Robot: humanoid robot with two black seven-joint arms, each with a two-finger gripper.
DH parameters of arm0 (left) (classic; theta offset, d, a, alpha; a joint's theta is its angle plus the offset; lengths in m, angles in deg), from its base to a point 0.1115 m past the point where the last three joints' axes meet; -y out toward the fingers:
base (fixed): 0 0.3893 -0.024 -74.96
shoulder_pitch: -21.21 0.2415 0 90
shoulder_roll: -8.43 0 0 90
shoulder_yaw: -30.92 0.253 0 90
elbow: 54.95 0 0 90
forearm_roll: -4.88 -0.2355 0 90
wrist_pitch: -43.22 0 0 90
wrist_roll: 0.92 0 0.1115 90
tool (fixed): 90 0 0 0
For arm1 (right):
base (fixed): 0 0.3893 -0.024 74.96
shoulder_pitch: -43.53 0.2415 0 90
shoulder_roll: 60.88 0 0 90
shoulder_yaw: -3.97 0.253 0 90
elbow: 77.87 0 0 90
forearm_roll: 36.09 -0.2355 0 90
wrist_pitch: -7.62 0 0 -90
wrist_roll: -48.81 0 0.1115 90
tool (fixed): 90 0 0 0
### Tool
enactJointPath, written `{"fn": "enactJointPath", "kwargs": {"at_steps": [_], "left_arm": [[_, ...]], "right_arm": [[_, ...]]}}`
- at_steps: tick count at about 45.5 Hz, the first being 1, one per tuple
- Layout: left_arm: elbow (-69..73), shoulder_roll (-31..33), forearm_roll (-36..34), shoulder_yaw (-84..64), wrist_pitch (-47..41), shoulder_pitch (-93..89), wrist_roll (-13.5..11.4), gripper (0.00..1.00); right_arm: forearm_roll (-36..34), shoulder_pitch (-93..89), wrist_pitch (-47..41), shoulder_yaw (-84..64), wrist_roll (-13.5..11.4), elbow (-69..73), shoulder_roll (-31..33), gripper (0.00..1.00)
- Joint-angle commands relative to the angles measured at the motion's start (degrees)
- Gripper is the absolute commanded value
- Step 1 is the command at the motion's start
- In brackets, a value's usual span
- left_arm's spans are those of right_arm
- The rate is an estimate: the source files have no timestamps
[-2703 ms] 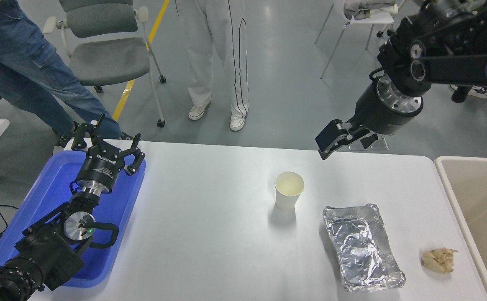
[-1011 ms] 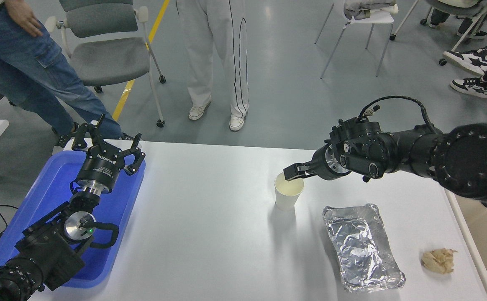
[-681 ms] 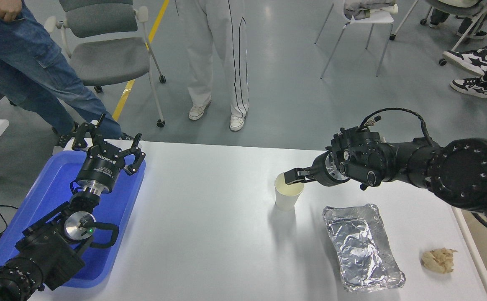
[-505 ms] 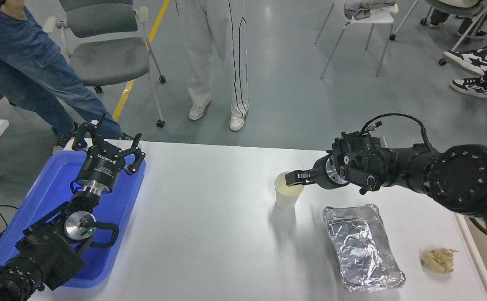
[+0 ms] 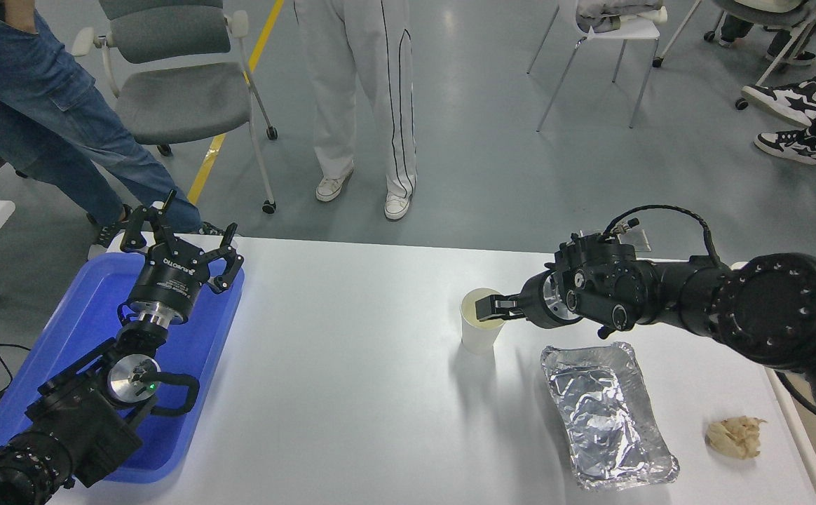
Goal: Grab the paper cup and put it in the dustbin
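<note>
Near: L gripper (image 5: pixel 178 238) parked over blue tray (image 5: pixel 78 330), fingers spread, nothing held. Crumpled paper wad (image 5: pixel 735 436) and foil tray (image 5: pixel 608 414) at my R. Mid-table: paper cup (image 5: pixel 481 328) upright. My R gripper (image 5: pixel 486 309) has one finger inside rim; closure can't be judged. Cup likely light, thin-walled; pinch rim gently. Dustbin (image 5: pixel 790 414) at R edge.

The paper cup (image 5: pixel 481 330) is small, white and tapered. It stands upright on the table. The dustbin (image 5: pixel 795 414) shows only a cream edge at the right.
</note>
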Motion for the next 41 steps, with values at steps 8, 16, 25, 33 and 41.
{"fn": "enactJointPath", "kwargs": {"at_steps": [8,16,25,33,41], "left_arm": [[0.00,0.00,0.00,0.00,0.03,0.00,-0.01,1.00],[0.00,0.00,0.00,0.00,0.03,0.00,-0.01,1.00],[0.00,0.00,0.00,0.00,0.03,0.00,-0.01,1.00],[0.00,0.00,0.00,0.00,0.03,0.00,-0.01,1.00],[0.00,0.00,0.00,0.00,0.03,0.00,-0.01,1.00]], "right_arm": [[-6.73,0.63,-3.22,0.59,-3.87,2.88,0.00,0.00],[-7.35,1.51,-3.66,0.68,-3.87,2.88,0.00,0.00],[-7.53,3.44,-4.36,0.85,-3.87,3.41,0.00,0.00],[-7.53,5.02,-6.73,0.59,-3.87,4.55,0.00,0.00],[-6.83,10.29,-8.23,-0.46,-3.87,11.31,3.86,0.00]]}}
